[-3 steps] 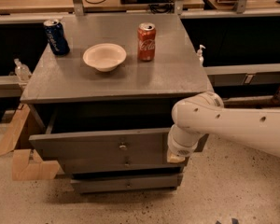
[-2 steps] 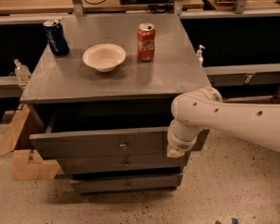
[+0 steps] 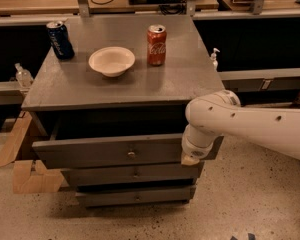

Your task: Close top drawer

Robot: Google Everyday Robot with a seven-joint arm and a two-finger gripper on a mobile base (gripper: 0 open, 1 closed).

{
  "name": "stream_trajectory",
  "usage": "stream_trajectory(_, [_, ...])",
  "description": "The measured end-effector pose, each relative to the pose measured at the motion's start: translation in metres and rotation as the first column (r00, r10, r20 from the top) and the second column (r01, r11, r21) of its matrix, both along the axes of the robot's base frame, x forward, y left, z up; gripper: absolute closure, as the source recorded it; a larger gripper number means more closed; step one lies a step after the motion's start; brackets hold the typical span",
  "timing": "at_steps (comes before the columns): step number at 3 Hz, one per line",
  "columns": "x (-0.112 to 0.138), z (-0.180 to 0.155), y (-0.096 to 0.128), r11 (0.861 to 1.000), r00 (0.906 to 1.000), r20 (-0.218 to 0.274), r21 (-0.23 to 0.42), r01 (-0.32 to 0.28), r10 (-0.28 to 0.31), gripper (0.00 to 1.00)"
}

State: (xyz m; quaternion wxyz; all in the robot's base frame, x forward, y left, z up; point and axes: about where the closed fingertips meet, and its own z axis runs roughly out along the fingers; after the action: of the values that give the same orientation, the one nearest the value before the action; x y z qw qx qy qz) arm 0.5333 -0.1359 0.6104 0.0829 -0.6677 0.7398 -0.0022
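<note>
- Gripper (image 3: 192, 158): end of the white arm (image 3: 250, 126), which reaches in from the right edge of the view. It sits low against the right end of the top drawer's front panel. Whether it is open or closed cannot be told, as the wrist housing covers it.
- Top drawer (image 3: 100, 153): wide grey box drawer directly under the cabinet top, pulled out towards the camera. A dark gap shows between its front panel and the cabinet edge above. Its small round knob (image 3: 131, 154) sits at the panel's centre, well left of the gripper.
- Middle drawer (image 3: 115, 174) and bottom drawer (image 3: 120, 197): shorter grey fronts stacked below the top drawer, each with a small centre knob.
- Cabinet top (image 3: 180, 84): flat grey surface carrying three items.
- White bowl (image 3: 111, 60): upright, near the middle of the surface.
- Red Coca-Cola can (image 3: 156, 45): upright, just right of the bowl and apart from it.
- Blue soda can (image 3: 60, 40): upright at the rear left corner.
- Small pump bottle (image 3: 214, 58): beside the cabinet's right edge, on the ledge behind.
- Clear bottle (image 3: 23, 75): beside the cabinet's left edge.
- Cardboard pieces (image 3: 25, 176): on the speckled floor (image 3: 250, 204) at the cabinet's lower left.
</note>
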Motion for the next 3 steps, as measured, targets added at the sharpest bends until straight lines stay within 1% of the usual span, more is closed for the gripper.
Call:
stream_trajectory(1, [-0.0001,-0.0005,-0.0003,1.000,1.0000,-0.001,0.000,0.003,-0.003,0.58])
stream_trajectory(3, [-0.0012,-0.0016,-0.0003,1.000,1.0000,-0.003,-0.002,0.002,-0.002,0.13])
